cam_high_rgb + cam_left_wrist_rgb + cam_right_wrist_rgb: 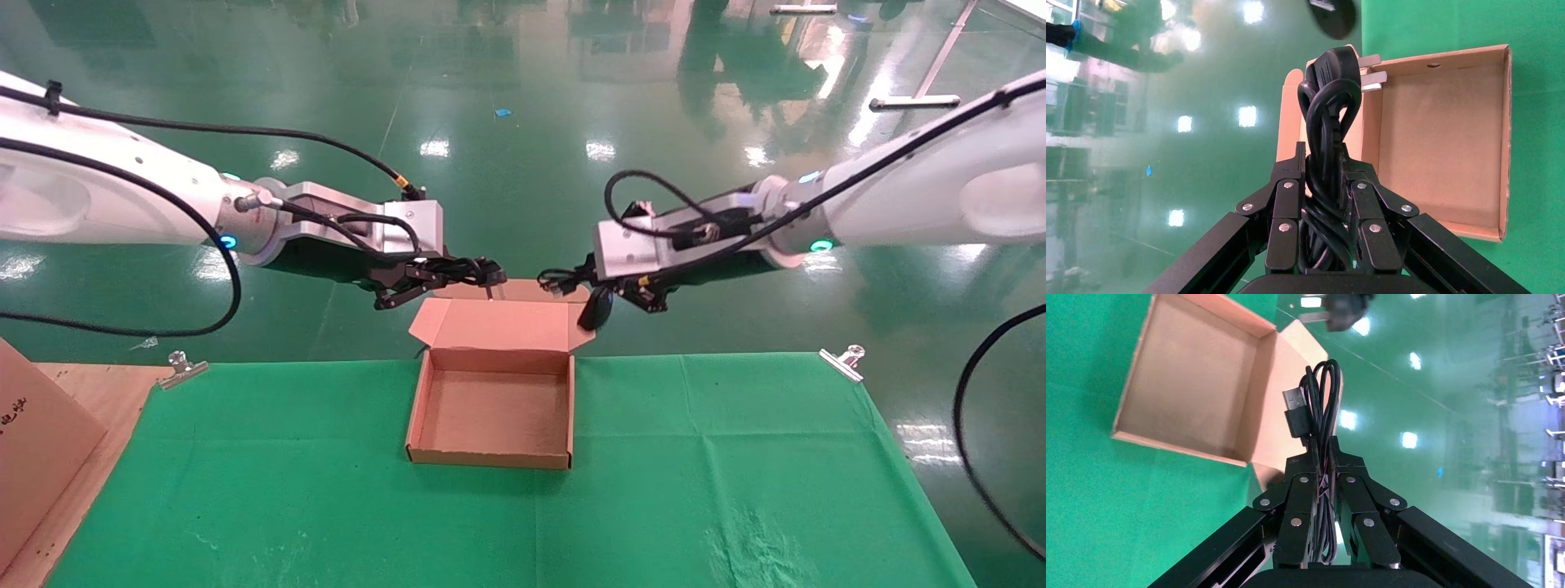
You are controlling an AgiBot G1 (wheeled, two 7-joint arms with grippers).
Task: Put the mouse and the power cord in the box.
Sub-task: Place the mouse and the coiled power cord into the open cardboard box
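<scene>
The desk [735, 490], draped in green cloth, carries the box [490, 408], open and with nothing in it, lid [498, 322] folded back on its far side. Both arms hang above that far edge. The left gripper [490, 271], over the lid's left end, has its jaws clamped on the power cord [1329, 122], plug pointing toward the box. The right gripper [564, 282], over the lid's right end, has its jaws pinched on the mouse's thin cable bundle [1321, 416], and the mouse [598, 309] dangles below it, just beside the lid's right tab.
</scene>
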